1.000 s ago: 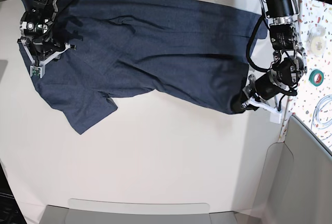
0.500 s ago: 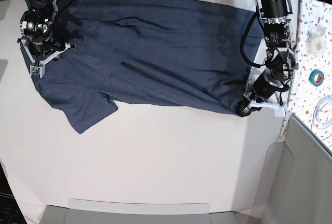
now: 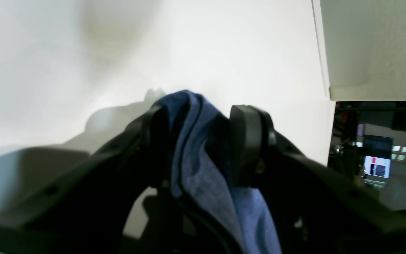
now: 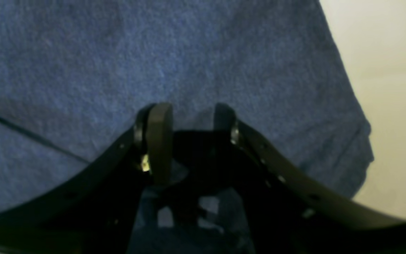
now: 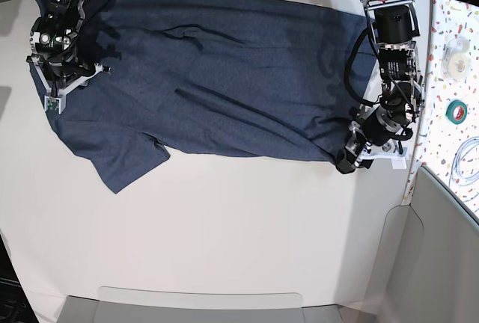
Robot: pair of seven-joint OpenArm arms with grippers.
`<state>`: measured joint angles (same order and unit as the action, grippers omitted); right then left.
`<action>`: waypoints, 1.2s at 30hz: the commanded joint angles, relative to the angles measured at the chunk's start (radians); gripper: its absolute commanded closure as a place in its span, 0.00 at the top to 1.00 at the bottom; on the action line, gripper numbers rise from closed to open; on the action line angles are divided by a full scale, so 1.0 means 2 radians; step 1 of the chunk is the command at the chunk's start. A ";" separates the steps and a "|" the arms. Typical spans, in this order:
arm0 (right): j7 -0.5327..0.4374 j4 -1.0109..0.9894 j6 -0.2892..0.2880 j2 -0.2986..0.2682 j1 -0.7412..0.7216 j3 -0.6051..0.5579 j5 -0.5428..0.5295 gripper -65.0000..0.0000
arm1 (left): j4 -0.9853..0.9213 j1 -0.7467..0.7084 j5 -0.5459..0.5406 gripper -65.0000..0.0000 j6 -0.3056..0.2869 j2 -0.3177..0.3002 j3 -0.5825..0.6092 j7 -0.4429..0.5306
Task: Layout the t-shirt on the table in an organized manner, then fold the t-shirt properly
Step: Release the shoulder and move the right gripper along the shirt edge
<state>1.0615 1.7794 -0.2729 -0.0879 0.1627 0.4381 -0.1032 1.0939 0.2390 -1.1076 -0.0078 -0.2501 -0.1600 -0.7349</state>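
Shirt: the t-shirt lies spread along the far edge of the tabletop, plain side mostly up, a scrap of white lettering showing at the far left corner, one sleeve pointing toward the near edge.
Long axis: it runs left to right across the base view, collar end by the right arm, hem end by the left arm.
Left fingers: the left gripper sits at the hem corner by the tabletop's right edge; its fingers stand apart with a fold of blue cloth between them, and I cannot tell whether they pinch it or have let go.
Right fingers: the right gripper is over the shoulder end, fingers partly apart, tips well above the cloth; whether cloth is caught between them is not clear.
Key relation: each arm has its own end of the shirt directly under its fingers.
Surface: smooth white top, bare across the near half.
Room: a speckled strip with tape rolls runs beside the right edge.
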 commanded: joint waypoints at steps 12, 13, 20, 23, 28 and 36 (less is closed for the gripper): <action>-0.005 0.080 0.000 0.016 -0.086 0.002 0.004 0.32 | 0.279 -0.078 0.004 0.33 -0.001 -0.043 -0.003 0.012; -0.005 0.078 0.000 0.018 -0.094 0.000 0.004 0.31 | 0.299 -0.087 0.005 0.31 -0.001 -0.044 -0.003 0.012; -0.005 -0.006 0.000 0.034 -0.172 0.000 0.004 0.00 | 0.361 -0.167 0.006 0.08 -0.001 -0.056 0.002 -0.069; -0.005 -0.068 0.000 0.031 -0.204 0.000 0.004 0.00 | 0.350 -0.167 0.016 0.08 0.000 -0.056 0.002 -0.151; -0.006 -0.144 0.000 0.031 -0.242 -0.001 0.004 0.00 | 0.350 -0.171 0.075 0.07 0.000 -0.056 0.001 -0.219; -0.068 -0.273 0.000 -0.003 -0.281 0.001 0.004 0.00 | 0.350 -0.203 0.126 0.07 0.000 -0.056 0.001 -0.222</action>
<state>0.9424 1.2129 -0.2729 -0.0860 -0.3737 0.4400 -0.0853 1.7771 -0.1749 -0.8452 -0.0036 -0.3492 -0.1505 -1.1927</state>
